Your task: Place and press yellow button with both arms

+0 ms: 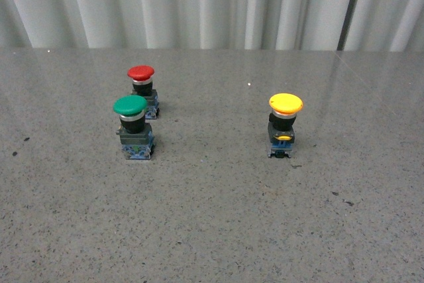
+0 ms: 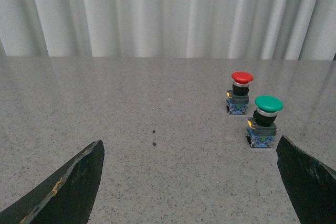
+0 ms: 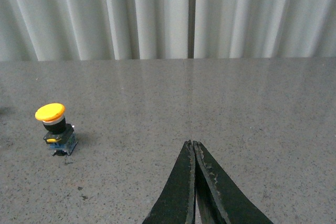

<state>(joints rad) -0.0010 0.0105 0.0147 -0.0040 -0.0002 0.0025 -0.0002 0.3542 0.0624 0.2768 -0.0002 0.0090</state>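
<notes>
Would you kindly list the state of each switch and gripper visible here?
yellow button: upright, untouched, standing alone
green button: upright, untouched
red button: upright, behind the green one
left gripper: jaws wide open, empty
right gripper: jaws shut, empty

Flat black fingers (image 2: 68,187) are seen on the left gripper (image 2: 191,182), edges chipped pale. The right gripper (image 3: 193,182) is shown as two tapering black blades, scuffed.
</notes>
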